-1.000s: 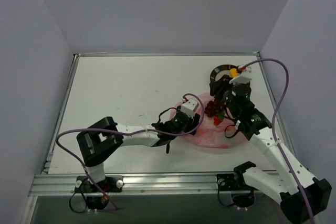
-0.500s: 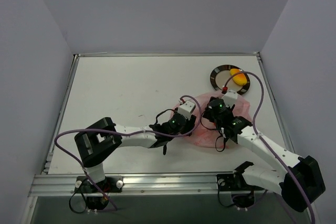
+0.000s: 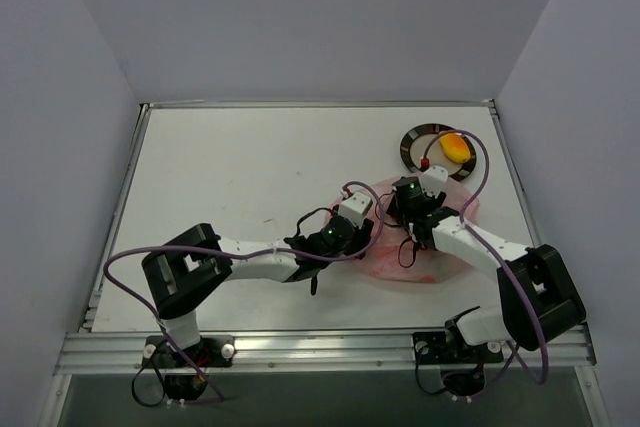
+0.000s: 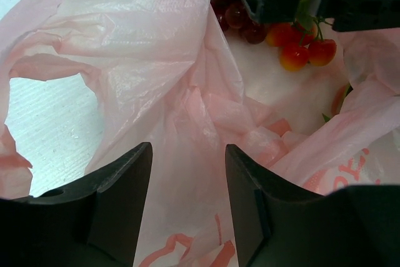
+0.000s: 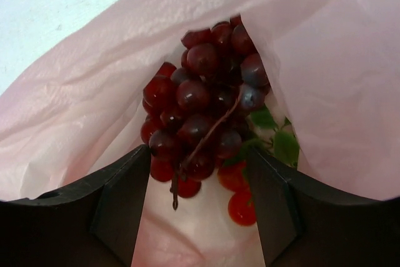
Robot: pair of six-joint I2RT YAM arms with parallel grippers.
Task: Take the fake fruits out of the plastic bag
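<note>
Right gripper [image 5: 197, 154]: jaws parted, standing either side of the lower end of the dark red grape bunch [image 5: 201, 101], not clamped on it. The bunch lies inside the mouth of the plastic bag [image 5: 325, 60], with small red-orange fruits [image 4: 301, 49] just beside it. Left gripper [image 4: 187, 151]: jaws apart with a bunched fold of bag film between them. I cannot tell whether they pinch it.

Hazards, as I judge them:
- The film drapes close over both sides of the bunch, so closing here may trap plastic with the grapes and lift the bag too.
- A hold on only the lowest grapes may slip, as the cluster is lumpy.
- If the left side has no real hold, the mouth may collapse over the fruit.

Surroundings: the yellow-orange piece [image 3: 455, 148] sits on the black plate [image 3: 408, 147], just beyond the bag. A purple cable [image 3: 483, 162] loops beside the plate and could snag. Both wrists crowd the bag opening, so I rate contact between them as possible.
</note>
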